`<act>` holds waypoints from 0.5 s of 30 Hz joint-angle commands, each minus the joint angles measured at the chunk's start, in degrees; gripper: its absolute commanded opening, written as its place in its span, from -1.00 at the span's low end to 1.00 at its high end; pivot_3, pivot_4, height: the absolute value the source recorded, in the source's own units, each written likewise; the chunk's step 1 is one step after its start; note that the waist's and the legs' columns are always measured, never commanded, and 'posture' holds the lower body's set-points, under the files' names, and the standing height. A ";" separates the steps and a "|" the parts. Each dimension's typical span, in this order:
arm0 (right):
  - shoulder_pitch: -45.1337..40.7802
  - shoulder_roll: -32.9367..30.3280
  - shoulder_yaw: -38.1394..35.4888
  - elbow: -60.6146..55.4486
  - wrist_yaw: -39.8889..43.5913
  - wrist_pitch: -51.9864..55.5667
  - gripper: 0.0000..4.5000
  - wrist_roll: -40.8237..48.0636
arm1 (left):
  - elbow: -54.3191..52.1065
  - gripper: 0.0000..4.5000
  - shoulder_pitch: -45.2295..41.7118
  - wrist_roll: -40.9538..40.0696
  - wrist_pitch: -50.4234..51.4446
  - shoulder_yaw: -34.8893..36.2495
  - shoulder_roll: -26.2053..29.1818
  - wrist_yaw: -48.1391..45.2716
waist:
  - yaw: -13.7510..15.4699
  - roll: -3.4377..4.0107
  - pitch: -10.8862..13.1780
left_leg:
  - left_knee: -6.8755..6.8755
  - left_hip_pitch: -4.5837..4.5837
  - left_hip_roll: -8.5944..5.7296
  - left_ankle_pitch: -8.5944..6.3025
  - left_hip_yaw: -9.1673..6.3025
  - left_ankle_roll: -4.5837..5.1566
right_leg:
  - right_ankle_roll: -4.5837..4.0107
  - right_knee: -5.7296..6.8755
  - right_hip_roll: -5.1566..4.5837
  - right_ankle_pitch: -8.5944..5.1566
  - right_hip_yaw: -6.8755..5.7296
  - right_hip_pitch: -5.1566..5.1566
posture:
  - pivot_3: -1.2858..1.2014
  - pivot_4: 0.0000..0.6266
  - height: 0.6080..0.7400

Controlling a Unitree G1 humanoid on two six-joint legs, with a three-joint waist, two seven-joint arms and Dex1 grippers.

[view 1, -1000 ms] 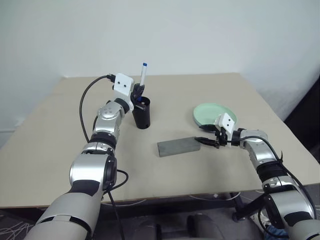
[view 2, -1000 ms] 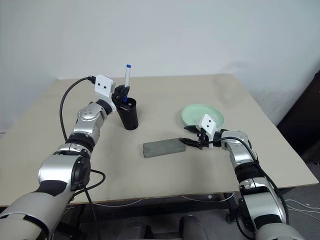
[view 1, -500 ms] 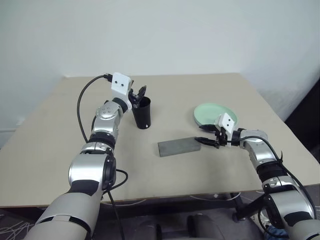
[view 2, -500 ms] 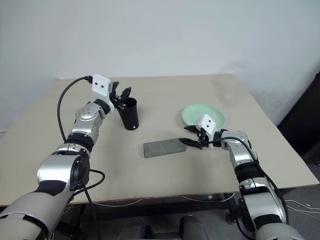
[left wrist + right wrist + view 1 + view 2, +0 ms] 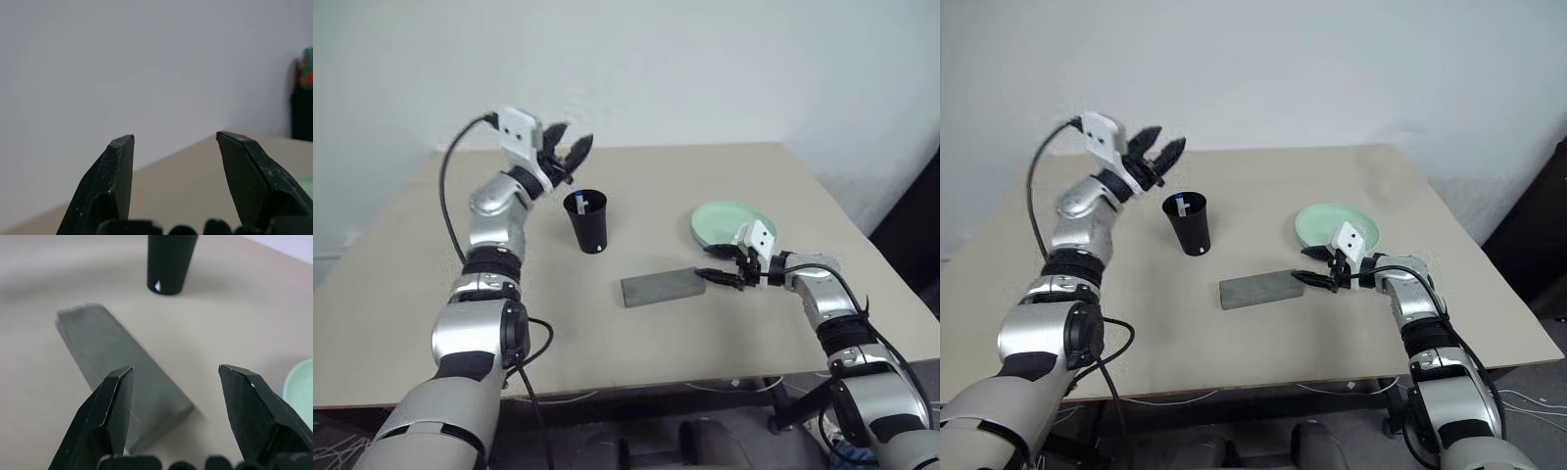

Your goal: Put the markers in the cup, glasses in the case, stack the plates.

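Observation:
The black cup stands upright mid-table with a white marker inside it, its blue end just below the rim. Up and to the left of the cup, my left gripper hangs open and empty, and its wrist view has the fingers spread against the wall. The grey case lies shut in front of the cup. My right gripper is open at the case's right end, with the case reaching between its fingers. The mint green plate sits behind that gripper. The glasses are out of view.
The beige table has bare room on its left half and along the front edge. A white wall stands behind the far edge. The plate lies close to my right wrist.
My left gripper opened and let the marker drop into the cup, then rose up and to the left, away from the rim. The right arm held still by the case.

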 commanded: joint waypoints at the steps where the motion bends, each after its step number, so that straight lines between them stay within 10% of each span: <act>1: -1.20 -1.13 -3.10 -4.44 2.43 4.28 0.33 4.67 | -13.59 0.24 7.55 -4.31 8.78 -0.29 2.64 -5.12 | -0.01 0.02 -0.01 | -0.01 0.02 0.01 -0.01 -0.01 -0.01 | 0.00 0.03 0.01 0.00 0.00 0.00 | 0.03 -1.00 0.88; 15: -0.23 -5.81 -4.68 -3.30 3.23 6.56 0.33 4.52 | -33.92 0.24 34.83 0.15 12.03 -6.54 2.54 -1.62 | 0.40 0.01 -0.01 | 0.02 -0.01 0.03 -0.11 -0.01 -0.27 | -0.13 0.00 -0.05 -0.08 -0.06 -0.02 | 0.03 -1.00 0.88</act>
